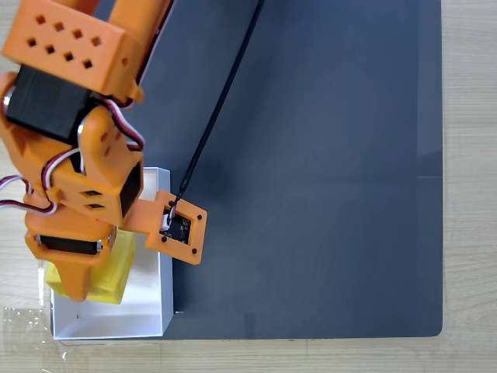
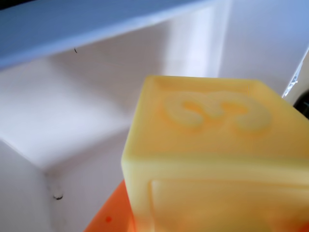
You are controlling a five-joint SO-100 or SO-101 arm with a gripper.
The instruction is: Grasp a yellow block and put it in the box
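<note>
The yellow block (image 1: 115, 273) hangs over the white box (image 1: 147, 315) at the lower left of the fixed view, mostly hidden under my orange gripper (image 1: 85, 284), which is shut on it. Up close in the wrist view, the yellow block (image 2: 217, 150) shows an embossed figure on its upper face, with an orange finger (image 2: 108, 220) under its lower edge. Behind it lie the box's white floor and walls (image 2: 63, 116). I cannot tell whether the block touches the box floor.
A dark grey mat (image 1: 326, 155) covers most of the table, with pale wood (image 1: 470, 186) along the right and bottom edges. A black cable (image 1: 221, 97) runs from the top down to the orange camera mount (image 1: 177, 228) beside the box.
</note>
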